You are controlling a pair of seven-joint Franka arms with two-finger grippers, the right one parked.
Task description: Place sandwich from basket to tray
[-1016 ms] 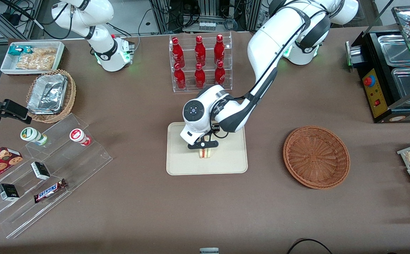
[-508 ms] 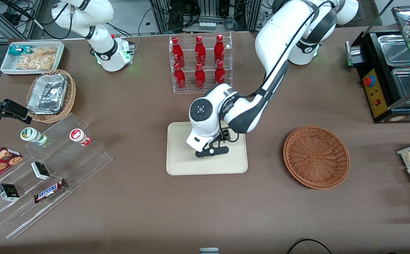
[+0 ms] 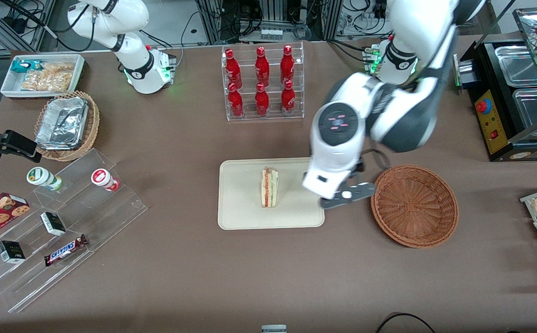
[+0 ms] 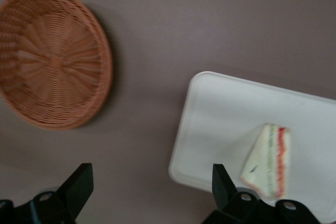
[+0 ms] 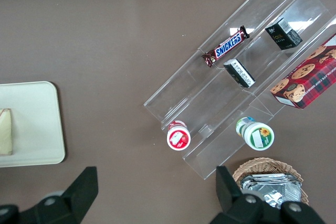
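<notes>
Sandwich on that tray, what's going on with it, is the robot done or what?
The sandwich stands on its edge on the tray, with nothing holding it. The left arm's claw is open and empty, raised above the table between the tray and the basket. The basket has nothing in it. Judging by how things lie, the move from basket to tray looks finished.

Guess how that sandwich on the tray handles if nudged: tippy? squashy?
The sandwich stands on a narrow edge on the tray, so probably tips. Soft bread likely squashes; clear wrap may be slippery. The gripper, jaws open, hangs between tray and basket.
</notes>
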